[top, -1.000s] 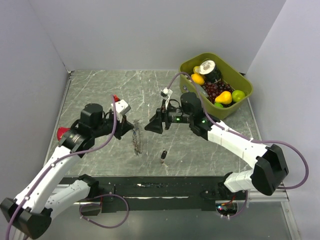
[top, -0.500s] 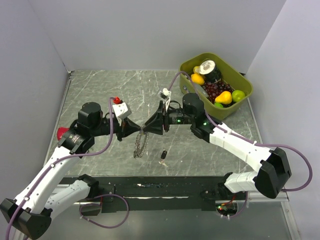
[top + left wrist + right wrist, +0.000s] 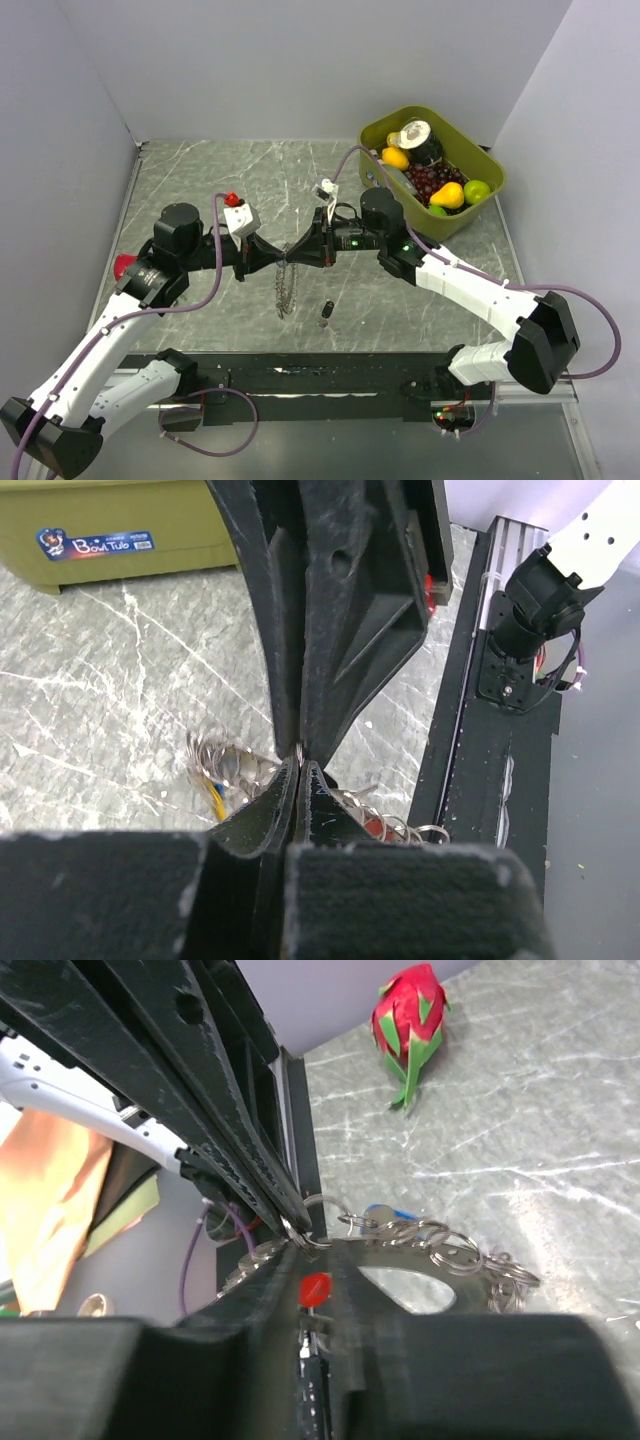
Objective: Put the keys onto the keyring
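My left gripper (image 3: 280, 259) and right gripper (image 3: 296, 257) meet tip to tip above the table's middle. The left gripper (image 3: 300, 767) is shut on the top of the keyring (image 3: 286, 285), a bunch of grey metal loops that hangs down from its tips. The right gripper (image 3: 315, 1250) has its tips around the same top loop, with a narrow slit between its fingers. A blue key (image 3: 386, 1216) and a red key (image 3: 376, 826) hang among the loops (image 3: 455, 1247). One black key (image 3: 326, 312) lies on the table just right of the hanging bunch.
A green bin (image 3: 480, 200) holding fruit stands at the back right. A red dragon fruit (image 3: 122, 265) lies at the left edge, by the left arm. Grey walls close in the table on both sides and at the back.
The right gripper moved left to meet the left gripper and narrowed its jaws. The left gripper swung toward it, and the keyring now hangs straight down between them.
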